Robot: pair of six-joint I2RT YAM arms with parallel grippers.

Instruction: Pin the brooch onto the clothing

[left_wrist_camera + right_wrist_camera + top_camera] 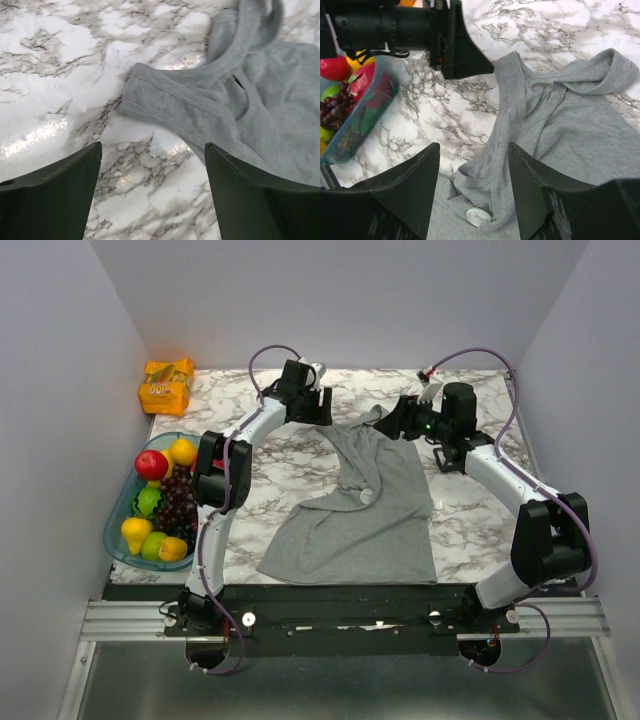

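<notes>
The brooch (479, 216), apparently back-up as a pale disc, sits in a fold midway down the top (385, 520), which runs from far straps to near hem on the surface (470, 510). It lies just nearward of the right jaws, released and empty over the fabric. The left jaws, likewise released and empty, hover over bare marble beside a strap (165, 95), farther off. The right arm looks better placed.

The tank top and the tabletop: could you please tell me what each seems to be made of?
The tank top looks like soft, matte grey knit fabric: it drapes in folds and has ribbed edging. The tabletop looks like glossy white marble with grey veins and bright glare, though it may be printed laminate.
</notes>
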